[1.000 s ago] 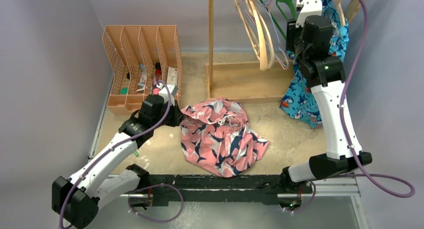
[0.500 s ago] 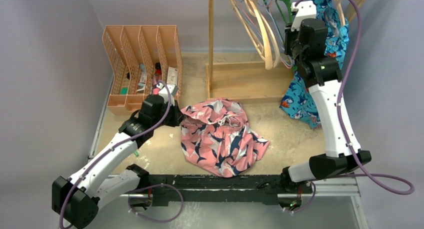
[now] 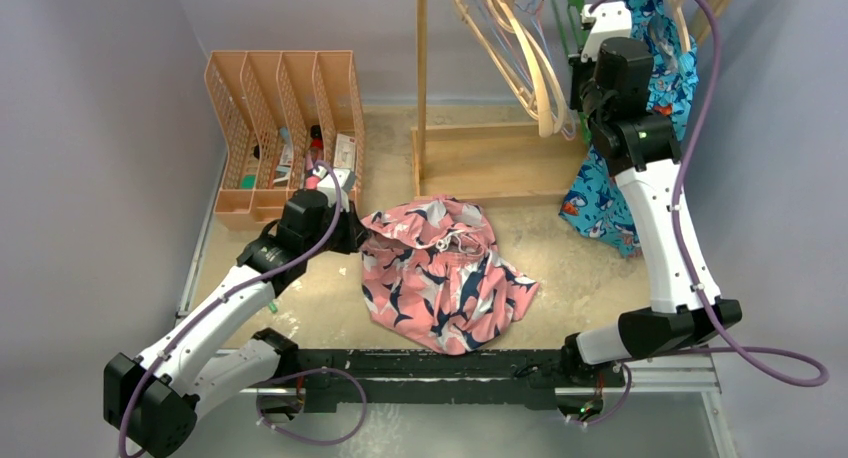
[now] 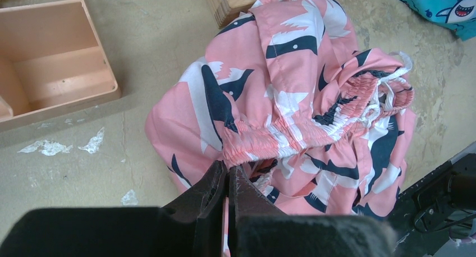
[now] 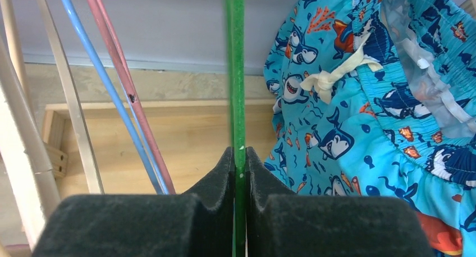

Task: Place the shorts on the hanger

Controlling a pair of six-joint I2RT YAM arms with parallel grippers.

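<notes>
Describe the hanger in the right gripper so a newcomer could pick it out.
Start at the wooden rack at the back, where hangers dangle beside a bright blue garment. The hanger is the thin green one pinched in the right gripper; its neighbours are thick pale wooden hangers or thin blue and pink ones.

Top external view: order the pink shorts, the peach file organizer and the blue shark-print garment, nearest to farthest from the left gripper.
1. Pink shorts, pinched in the left gripper.
2. Peach file organizer, just behind, leftward.
3. Blue shark-print garment, far right, hanging.
</notes>
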